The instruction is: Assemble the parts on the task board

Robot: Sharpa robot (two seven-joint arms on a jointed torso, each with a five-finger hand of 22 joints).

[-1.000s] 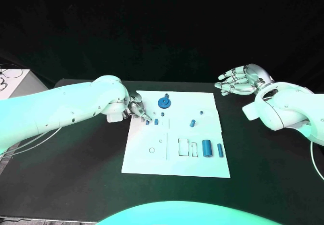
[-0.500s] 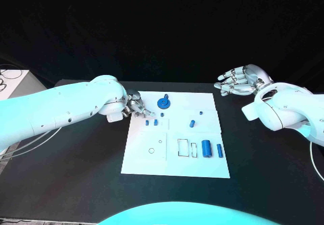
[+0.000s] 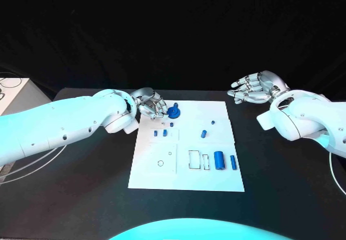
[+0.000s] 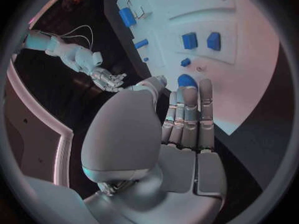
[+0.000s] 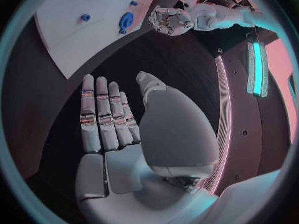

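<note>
The white task board (image 3: 186,177) lies mid-table. At its far edge stands a round blue part (image 3: 174,111). My left hand (image 3: 149,107) hovers just left of it, fingers straight and holding nothing; in the left wrist view the fingertips (image 4: 187,97) nearly reach the round part (image 4: 187,79). Two small blue blocks (image 3: 160,133) lie nearer me, with a short peg (image 3: 204,133) and a tiny part (image 3: 214,121) to their right. A thick cylinder (image 3: 219,160) and a slim one (image 3: 233,161) stand by outlined slots. My right hand (image 3: 254,88) floats open beyond the board's far right corner.
A white box (image 3: 14,94) sits at the table's far left edge. Black tabletop surrounds the board on all sides. In the right wrist view my right hand (image 5: 118,134) shows an empty palm, with the board (image 5: 69,20) and left hand (image 5: 171,21) beyond.
My left hand has moved away from the two small blocks toward the board's far edge, ending beside the round blue part. The right hand has barely moved.
</note>
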